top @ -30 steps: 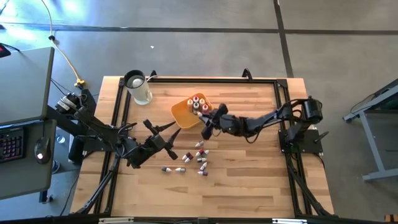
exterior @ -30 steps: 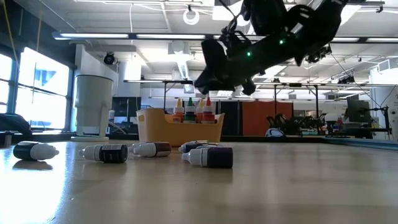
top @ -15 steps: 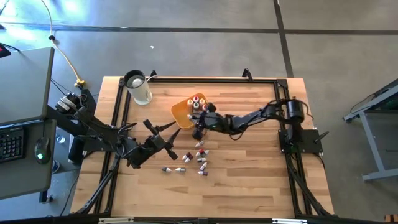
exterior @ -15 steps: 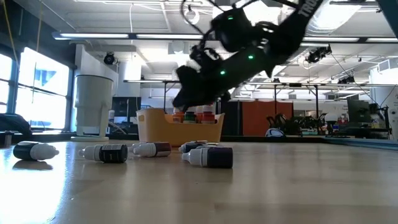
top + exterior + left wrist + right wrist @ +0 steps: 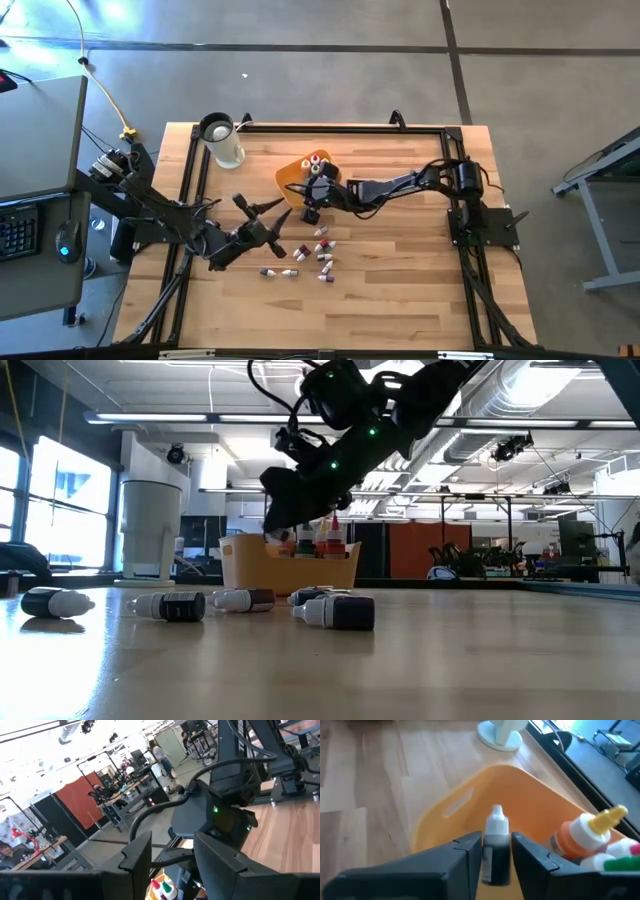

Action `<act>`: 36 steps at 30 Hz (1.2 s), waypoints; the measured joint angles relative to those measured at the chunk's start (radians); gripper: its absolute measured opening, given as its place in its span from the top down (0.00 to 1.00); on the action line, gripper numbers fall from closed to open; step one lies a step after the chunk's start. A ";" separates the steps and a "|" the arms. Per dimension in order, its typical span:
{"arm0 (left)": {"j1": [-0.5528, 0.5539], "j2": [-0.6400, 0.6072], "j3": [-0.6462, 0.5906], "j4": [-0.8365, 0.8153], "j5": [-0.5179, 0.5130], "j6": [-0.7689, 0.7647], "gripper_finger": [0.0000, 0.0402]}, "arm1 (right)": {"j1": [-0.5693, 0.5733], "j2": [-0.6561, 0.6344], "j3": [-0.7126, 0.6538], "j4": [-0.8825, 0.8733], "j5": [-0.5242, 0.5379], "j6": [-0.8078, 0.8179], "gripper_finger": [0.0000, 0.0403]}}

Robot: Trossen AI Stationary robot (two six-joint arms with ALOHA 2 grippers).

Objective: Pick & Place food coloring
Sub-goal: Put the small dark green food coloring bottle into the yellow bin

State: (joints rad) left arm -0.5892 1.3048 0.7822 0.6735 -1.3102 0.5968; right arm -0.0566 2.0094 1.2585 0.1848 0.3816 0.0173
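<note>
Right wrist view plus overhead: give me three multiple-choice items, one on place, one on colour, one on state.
1. Where is the right claw?
A. over the orange tray
B. beside the white jug
C. off the table

2. What colour is the body of the bottle between its fingers?
A. green
B. dark
C. yellow

3. How does that bottle stand?
A. lying flat on the wood
B. cap down
C. upright, pale cap up

Answers:
1 A, the right wrist view shows the tray right under the fingers.
2 B, its body is near black under a pale cap.
3 C, the cap sits above the fingers, with the body between them.
</note>
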 joint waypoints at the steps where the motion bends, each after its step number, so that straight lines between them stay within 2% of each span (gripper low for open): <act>1: 0.000 0.000 0.000 -0.001 0.000 0.000 0.64 | 0.000 0.000 0.000 0.002 -0.005 -0.009 0.73; 11: 0.000 0.000 0.000 -0.028 0.041 0.000 0.64 | 0.005 0.000 0.000 -0.001 0.019 -0.020 0.52; 15: 0.000 0.000 0.000 -0.027 0.045 0.000 0.64 | 0.040 -0.035 -0.001 -0.009 -0.022 -0.061 0.51; 25: 0.000 0.000 0.000 -0.041 0.047 0.000 0.64 | 0.162 -0.223 -0.001 -0.051 -0.009 -0.233 0.51; 28: 0.000 0.000 0.000 -0.050 0.047 0.000 0.64 | 0.189 -0.289 -0.001 -0.136 0.009 -0.263 0.51; 32: 0.000 0.000 0.000 -0.049 0.047 0.000 0.64 | 0.214 -0.390 -0.001 -0.367 0.038 -0.243 0.51; 36: 0.000 0.000 0.000 -0.049 0.047 0.000 0.64 | 0.233 -0.471 -0.001 -0.666 -0.050 -0.087 0.51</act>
State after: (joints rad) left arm -0.5892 1.3048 0.7822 0.6244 -1.2633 0.5964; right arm 0.1759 1.5385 1.2579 -0.4815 0.3319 -0.0698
